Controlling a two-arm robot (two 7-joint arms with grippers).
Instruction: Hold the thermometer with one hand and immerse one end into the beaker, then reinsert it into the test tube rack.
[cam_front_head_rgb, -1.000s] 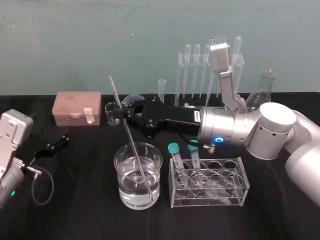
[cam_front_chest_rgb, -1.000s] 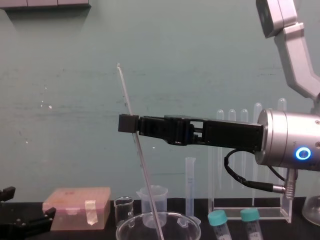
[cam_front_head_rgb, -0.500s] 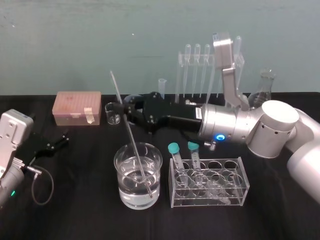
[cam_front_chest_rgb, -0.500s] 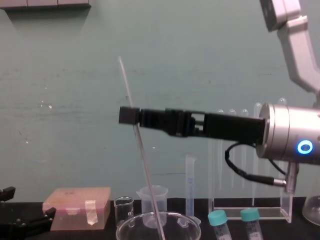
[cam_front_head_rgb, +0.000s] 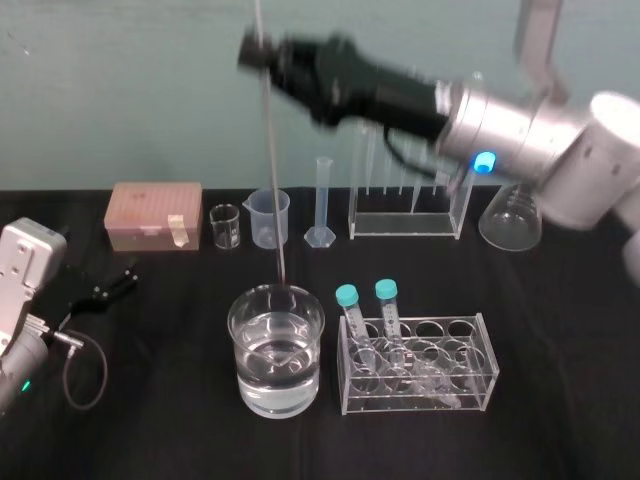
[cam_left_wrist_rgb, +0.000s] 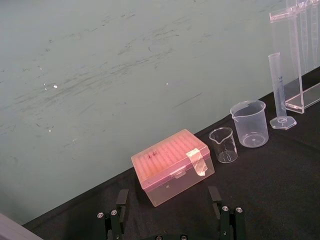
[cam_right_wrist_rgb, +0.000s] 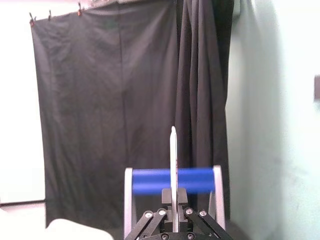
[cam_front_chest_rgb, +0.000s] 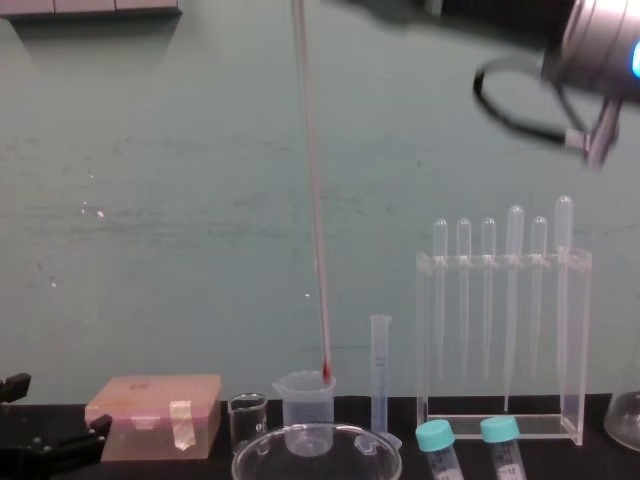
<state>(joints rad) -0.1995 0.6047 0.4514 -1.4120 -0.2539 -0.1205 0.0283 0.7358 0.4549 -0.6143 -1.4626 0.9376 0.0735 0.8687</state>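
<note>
My right gripper (cam_front_head_rgb: 257, 50) is high above the table, shut on the thermometer (cam_front_head_rgb: 272, 170). The thin glass rod hangs almost upright. Its red-tipped lower end (cam_front_chest_rgb: 326, 373) is clear of the water, just above the back rim of the beaker (cam_front_head_rgb: 277, 350), which is about half full. In the right wrist view the rod (cam_right_wrist_rgb: 173, 165) stands pinched between the fingers. The pipette stand (cam_front_head_rgb: 405, 212), a tall clear frame with several pipettes hanging in it, stands at the back right. My left gripper (cam_front_head_rgb: 108, 283) is parked open above the table at the left.
A pink tip box (cam_front_head_rgb: 155, 215), a tiny glass beaker (cam_front_head_rgb: 225, 227), a plastic beaker (cam_front_head_rgb: 268, 218) and a graduated cylinder (cam_front_head_rgb: 320, 205) line the back. A conical flask (cam_front_head_rgb: 510, 220) stands at the far right. A low rack (cam_front_head_rgb: 470, 385) with two teal-capped tubes sits right of the beaker.
My right gripper rose sharply with the thermometer. The rod swung from tilted to nearly upright, and its lower end came up out of the water in the beaker.
</note>
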